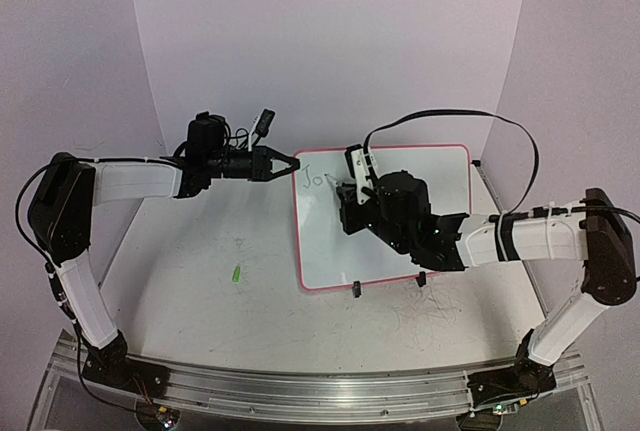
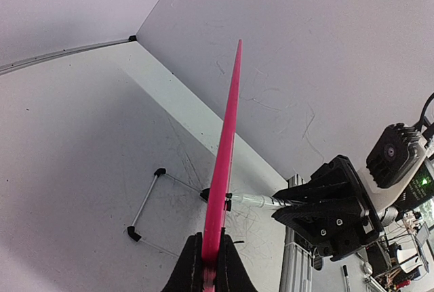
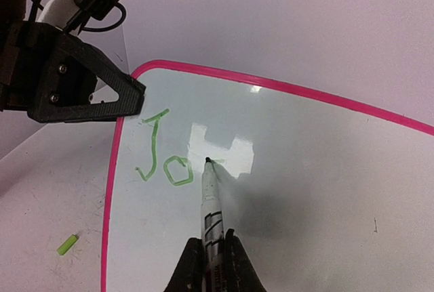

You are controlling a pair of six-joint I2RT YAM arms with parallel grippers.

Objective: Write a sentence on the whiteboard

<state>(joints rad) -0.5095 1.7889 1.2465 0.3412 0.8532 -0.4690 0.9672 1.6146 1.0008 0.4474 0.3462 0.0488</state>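
Black fingers of my right tool (image 3: 212, 255) are clamped on the marker (image 3: 211, 204). Its tip touches the whiteboard (image 3: 325, 170) just right of the sentence (image 3: 165, 163), so far only a green "Jo". For the next letter I judge light, even pressure best, with strokes sized and levelled to match the "o" so the tip neither skips nor drags. Farther off, my left tool (image 3: 132, 95) pinches the board's pink rim near its upper left corner, bracing it on the bench (image 3: 47, 190). That grip must not slip.
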